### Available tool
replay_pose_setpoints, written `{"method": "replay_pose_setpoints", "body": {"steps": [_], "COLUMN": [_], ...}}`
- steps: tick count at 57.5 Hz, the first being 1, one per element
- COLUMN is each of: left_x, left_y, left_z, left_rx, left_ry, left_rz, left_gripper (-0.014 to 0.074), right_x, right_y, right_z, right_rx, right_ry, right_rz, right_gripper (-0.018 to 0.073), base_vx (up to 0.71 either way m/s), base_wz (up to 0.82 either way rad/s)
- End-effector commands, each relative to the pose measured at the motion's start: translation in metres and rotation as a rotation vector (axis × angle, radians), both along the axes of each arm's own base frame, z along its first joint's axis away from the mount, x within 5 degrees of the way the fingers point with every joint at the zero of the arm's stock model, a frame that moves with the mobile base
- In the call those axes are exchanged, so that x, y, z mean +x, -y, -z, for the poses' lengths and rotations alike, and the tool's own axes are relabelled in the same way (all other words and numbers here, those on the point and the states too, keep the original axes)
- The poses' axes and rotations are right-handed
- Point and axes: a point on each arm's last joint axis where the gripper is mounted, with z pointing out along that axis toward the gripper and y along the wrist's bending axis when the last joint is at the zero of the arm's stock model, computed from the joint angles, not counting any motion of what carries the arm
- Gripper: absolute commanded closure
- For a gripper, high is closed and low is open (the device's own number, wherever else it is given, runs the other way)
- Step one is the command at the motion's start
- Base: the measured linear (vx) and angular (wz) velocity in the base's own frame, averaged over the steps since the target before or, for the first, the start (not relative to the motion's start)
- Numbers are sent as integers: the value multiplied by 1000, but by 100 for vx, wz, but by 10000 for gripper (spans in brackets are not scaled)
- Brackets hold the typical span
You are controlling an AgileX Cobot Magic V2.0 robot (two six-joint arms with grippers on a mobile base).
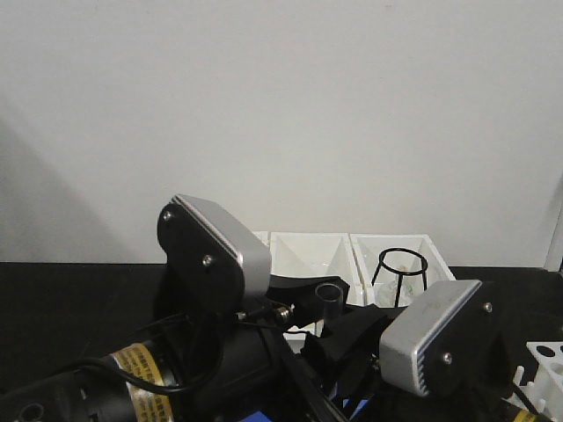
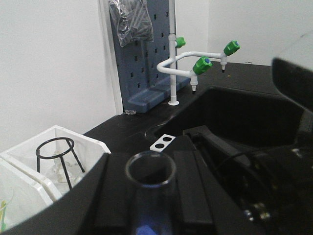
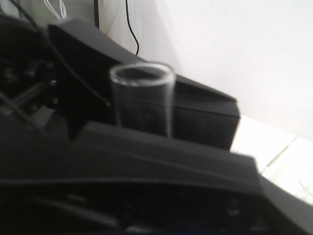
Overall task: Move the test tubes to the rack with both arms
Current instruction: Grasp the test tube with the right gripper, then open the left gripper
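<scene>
While the rack waits low at the right, the left gripper is clamped on an upright test tube. A test tube also stands between the fingers of the right gripper, but blur hides whether they bear on it. Judged: mid-air handover. Next: confirm the right's hold, release the left, carry to the rack.

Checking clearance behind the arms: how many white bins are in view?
3, in a row: left bin mostly behind the left arm, middle bin, right bin holding the wire tripod.
</scene>
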Motion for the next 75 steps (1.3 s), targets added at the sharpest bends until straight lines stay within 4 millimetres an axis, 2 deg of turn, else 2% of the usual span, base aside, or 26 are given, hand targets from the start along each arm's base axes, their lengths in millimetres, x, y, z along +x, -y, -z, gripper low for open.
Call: {"method": "replay_pose_setpoints", "body": {"steps": [1,9,27,40,47,66,75], "left_x": [-5,-5,-5,-5,-6,-6,-6], "left_y": [-2,-2,-2,-2,-2,-2,-2], "left_z": [-27,-27,-27,-27,-27,-27,-27], "left_rx": [-123,-122,-121,-119,-93,-76,-80], "left_ry": [62,63,64,68,108,132,134], "left_rz": [15,15,15,16,24,28,28], "left_gripper": [617,617,617,603,552,235,150], "right_x": [-1,-1,-1,-1,-1,-1,-1], "right_y": [1,1,1,1,1,1,1], "right_z": [-23,-23,-23,-23,-23,-23,-23], "right_rx": [90,89,89,87,87,87,87], "right_ry": [103,102,102,100,100,100,99], "right_rz": [-3,-3,-3,-3,-3,-3,-3], "right_gripper": [87,193,574,570,569,569,570], "base_vx": [0,0,0,0,0,0,0], "base_wz": [0,0,0,0,0,0,0]}}
